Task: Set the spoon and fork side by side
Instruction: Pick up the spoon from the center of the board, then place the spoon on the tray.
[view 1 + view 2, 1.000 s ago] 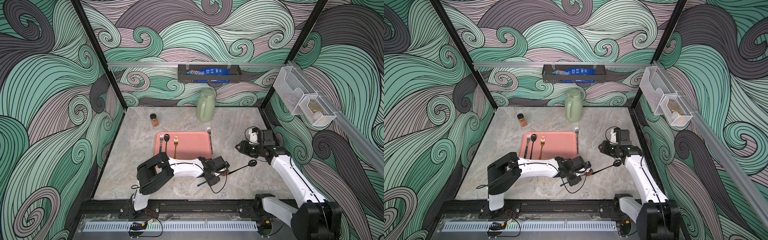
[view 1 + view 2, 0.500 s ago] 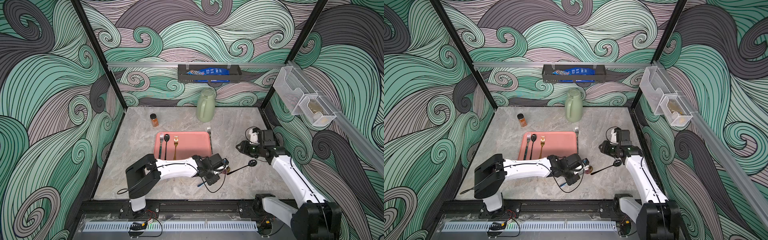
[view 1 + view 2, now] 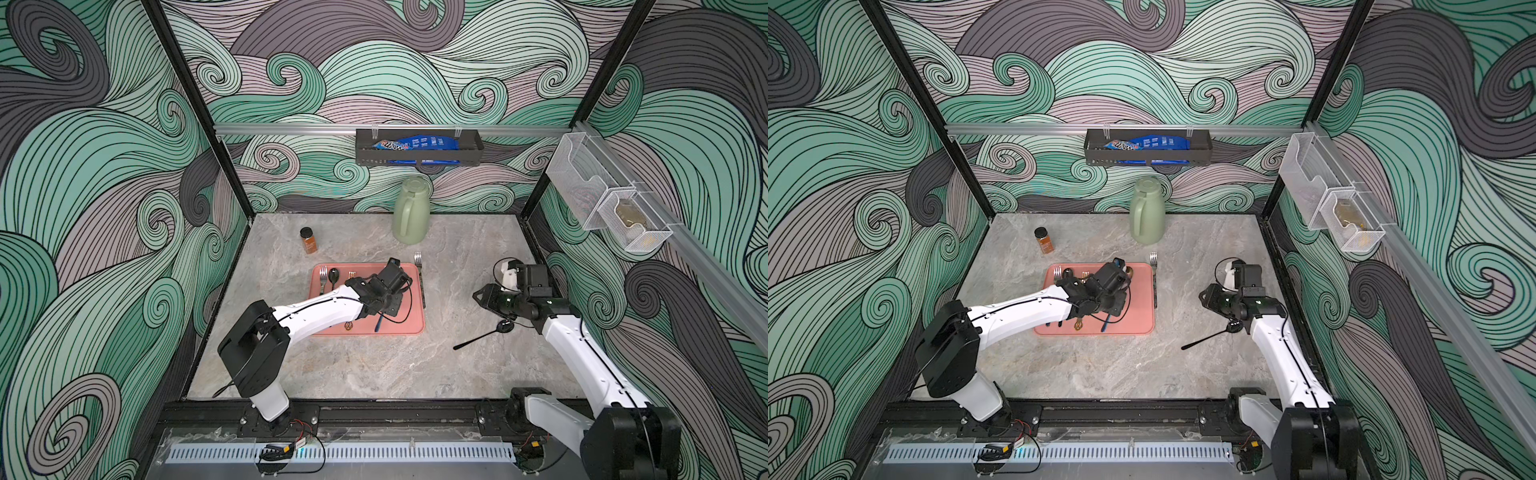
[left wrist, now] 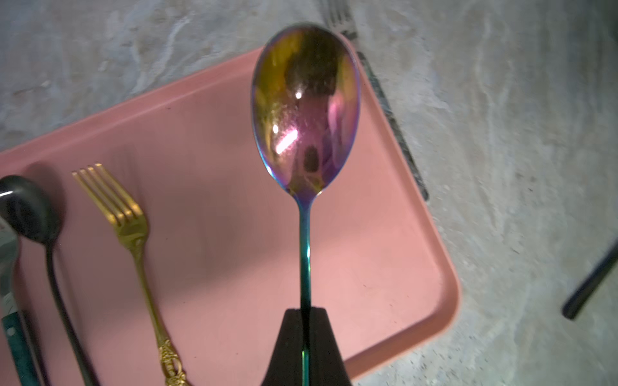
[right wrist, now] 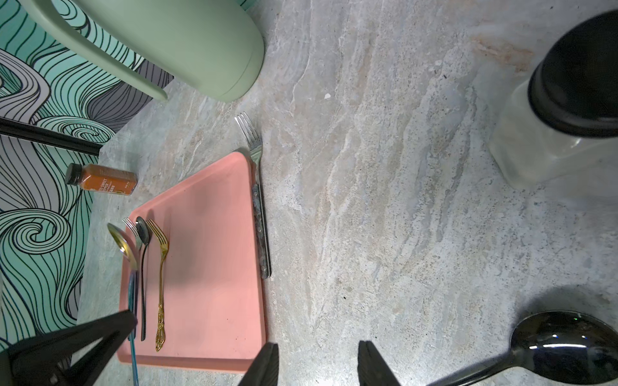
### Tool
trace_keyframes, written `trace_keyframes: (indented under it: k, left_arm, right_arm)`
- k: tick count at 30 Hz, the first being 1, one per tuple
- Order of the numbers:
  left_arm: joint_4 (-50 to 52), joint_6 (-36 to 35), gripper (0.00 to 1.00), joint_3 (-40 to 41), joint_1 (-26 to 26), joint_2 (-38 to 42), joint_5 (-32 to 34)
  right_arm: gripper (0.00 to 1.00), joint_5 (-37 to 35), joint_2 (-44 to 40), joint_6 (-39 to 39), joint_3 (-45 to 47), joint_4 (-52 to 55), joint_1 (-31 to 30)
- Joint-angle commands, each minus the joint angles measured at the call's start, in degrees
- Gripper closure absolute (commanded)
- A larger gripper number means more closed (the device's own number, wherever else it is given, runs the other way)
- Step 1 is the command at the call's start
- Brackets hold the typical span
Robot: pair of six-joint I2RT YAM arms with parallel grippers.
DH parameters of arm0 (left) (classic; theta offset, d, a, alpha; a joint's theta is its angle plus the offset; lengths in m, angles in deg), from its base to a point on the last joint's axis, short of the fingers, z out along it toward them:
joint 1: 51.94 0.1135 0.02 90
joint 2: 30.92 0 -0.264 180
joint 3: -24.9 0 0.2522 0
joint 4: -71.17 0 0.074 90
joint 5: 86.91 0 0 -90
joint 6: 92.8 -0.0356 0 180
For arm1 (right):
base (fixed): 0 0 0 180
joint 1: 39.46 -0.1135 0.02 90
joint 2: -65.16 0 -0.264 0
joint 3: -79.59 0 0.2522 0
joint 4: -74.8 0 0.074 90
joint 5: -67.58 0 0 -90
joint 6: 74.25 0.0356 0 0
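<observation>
**Table**: grey stone-pattern surface that carries all the items.

**Left arm**: it extends from its base at the front rail diagonally over the tray, with the wrist above the tray's middle. The left gripper is clamped on the thin handle of the rainbow spoon.

**Right arm**: it rises from its base at the front, with the wrist bent toward the table's centre. The right gripper hangs over bare table beside the tray, its jaws apart and nothing between them.

**Jug**: green, upright at the back of the table.

**Tray**: pink, at the table's centre.

**Rainbow spoon**: held above the tray with the bowl toward the back wall, roughly parallel to the gold fork but apart from it. The gold fork lies flat on the tray.

**Black spoon**: lies on the table close to the right arm.
</observation>
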Motion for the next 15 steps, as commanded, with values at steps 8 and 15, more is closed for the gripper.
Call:
trace_keyframes:
  k: [8, 15]
  left_arm:
    - [3.8, 9.9, 1.0, -2.4, 5.7, -8.0, 4.2]
    - [2.8, 10.9, 1.0, -1.7, 8.0, -10.6, 3.9]
  right_arm:
    - [0.54, -0.1, 1.3, 4.3, 5.7, -5.2, 0.2]
    - [0.52, -1.1, 2.7, 5.9, 9.3, -7.3, 0.3]
